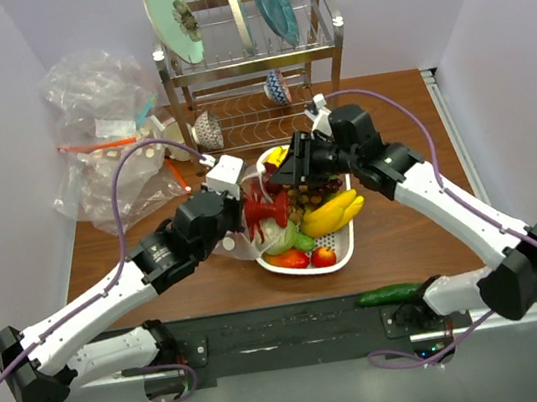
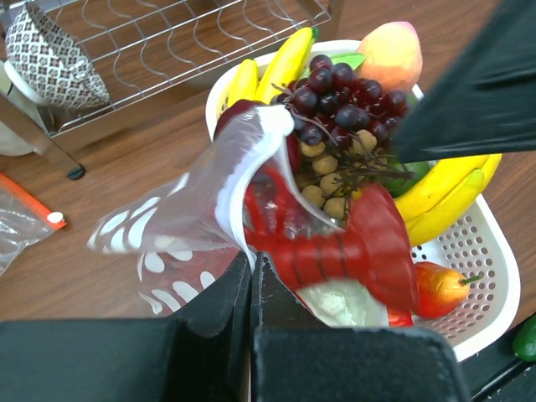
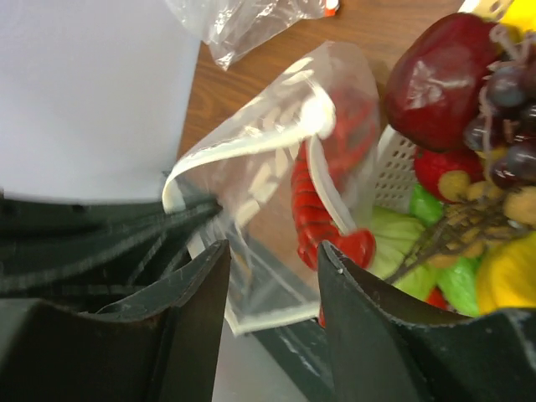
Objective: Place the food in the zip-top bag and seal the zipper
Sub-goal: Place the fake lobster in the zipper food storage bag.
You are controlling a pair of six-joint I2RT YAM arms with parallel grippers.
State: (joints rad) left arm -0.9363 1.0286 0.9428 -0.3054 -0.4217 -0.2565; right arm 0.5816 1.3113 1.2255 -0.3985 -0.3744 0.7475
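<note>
The clear white-dotted zip-top bag (image 2: pixel 167 219) hangs beside the white tray (image 2: pixel 486 251), its mouth facing the tray. My left gripper (image 2: pixel 251 270) is shut on the bag's white mouth edge, the zipper (image 2: pixel 228 209). A red lobster (image 2: pixel 356 247) lies head-first in the mouth, tail sticking out over the tray; it also shows through the plastic as the lobster (image 3: pixel 314 209). My right gripper (image 3: pixel 272 247) hangs open just above the bag (image 3: pixel 251 167), nothing between its fingers. A dark red apple (image 3: pixel 444 79), a peach (image 2: pixel 389 54) and an orange-red pepper (image 2: pixel 440 285) lie in the tray.
The tray (image 1: pixel 345 240) also holds bananas (image 1: pixel 336 213), dark grapes (image 2: pixel 343 92) and pale green cabbage (image 3: pixel 394 243). A metal dish rack (image 1: pixel 248 62) stands behind it, a bulky clear bag (image 1: pixel 107 134) at far left. A green cucumber (image 1: pixel 389 294) lies by the right arm's base.
</note>
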